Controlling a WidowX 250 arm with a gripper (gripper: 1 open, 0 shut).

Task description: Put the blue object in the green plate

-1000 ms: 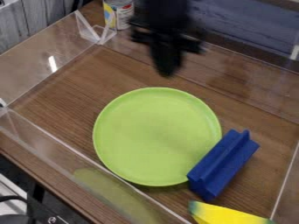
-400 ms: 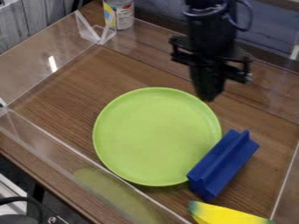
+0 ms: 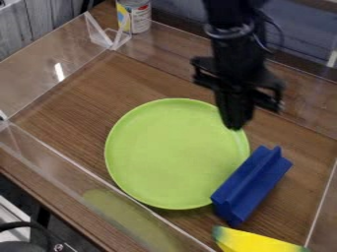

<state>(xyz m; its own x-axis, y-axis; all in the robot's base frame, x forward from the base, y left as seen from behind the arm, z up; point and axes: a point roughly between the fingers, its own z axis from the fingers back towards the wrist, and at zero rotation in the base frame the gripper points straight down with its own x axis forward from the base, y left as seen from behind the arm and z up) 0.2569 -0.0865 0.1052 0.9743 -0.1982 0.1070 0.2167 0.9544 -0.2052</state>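
Counter point(image 3: 79, 108) held one green plate point(image 3: 171, 153), one blue object point(image 3: 253, 184) lying just beside its right rim, and one yellow object point(image 3: 257, 240). One end effector point(image 3: 235, 122), clenched and empty, hung over the plate's upper right edge.

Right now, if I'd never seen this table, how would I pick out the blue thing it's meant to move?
Start at the big round green plate in the middle of the wooden table. Just off its lower right rim lies the blue object, a long solid block with a raised ridge. It is the only royal-blue thing; the yellow object below it is paler and rounded.
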